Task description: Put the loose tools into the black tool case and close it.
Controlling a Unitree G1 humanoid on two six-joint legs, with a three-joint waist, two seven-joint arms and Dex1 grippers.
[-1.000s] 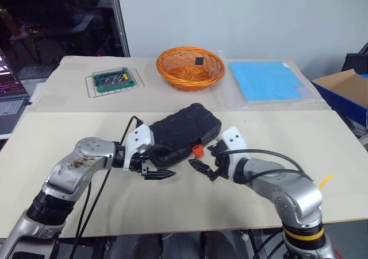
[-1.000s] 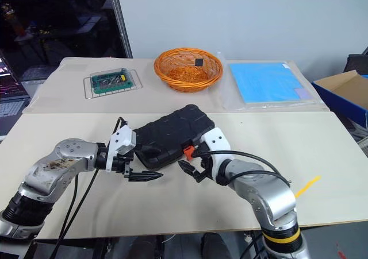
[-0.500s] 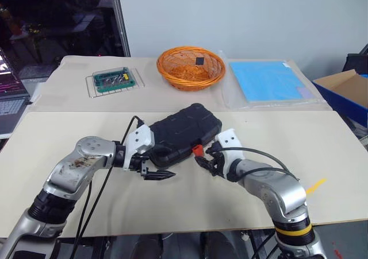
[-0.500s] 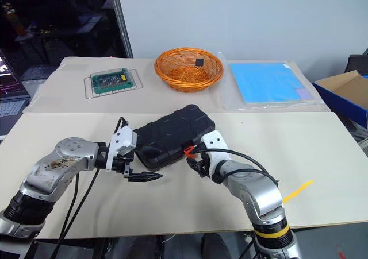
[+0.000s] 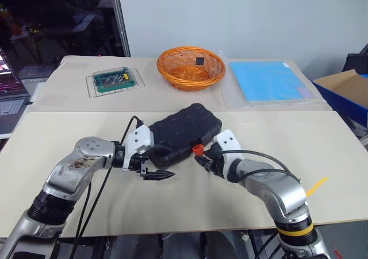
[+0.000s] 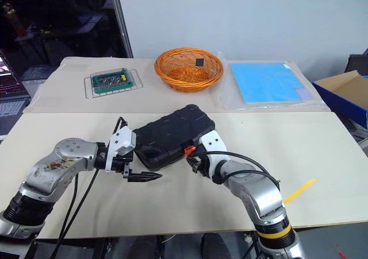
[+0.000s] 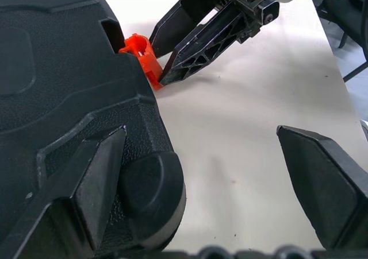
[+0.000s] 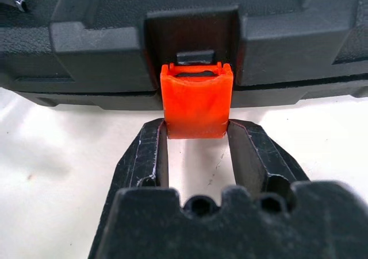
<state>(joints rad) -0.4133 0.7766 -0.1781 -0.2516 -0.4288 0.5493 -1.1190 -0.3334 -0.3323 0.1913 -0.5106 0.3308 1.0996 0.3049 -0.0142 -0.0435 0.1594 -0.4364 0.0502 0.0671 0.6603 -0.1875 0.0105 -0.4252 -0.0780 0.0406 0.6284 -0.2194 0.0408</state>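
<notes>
1. The black tool case [image 5: 183, 134] lies shut, lid down, in the middle of the near table [image 5: 322, 138], set at a slant, with the orange wicker basket [image 5: 190, 68] well behind it and the green-topped box of bits [image 5: 113, 80] off to the far left.
2. The right gripper [image 8: 196, 141] has its two fingers pinched onto the sides of the orange latch [image 8: 196, 108] on the case's front edge; the latch tab hangs loose, not yet snapped flat.
3. The left gripper [image 5: 154, 172] is spread wide at the case's near-left corner, one finger lying against the rounded corner and the other out over bare table, gripping nothing.
4. I see no loose tools on the table, so packing looks done and latching is what's left.
5. The case looks like stiff moulded plastic, with a pebbled skin that should not slip.
6. The latch is small and likely springy; the tab's outer end looks the best hold, with the corner braced so the case doesn't skate away.
</notes>
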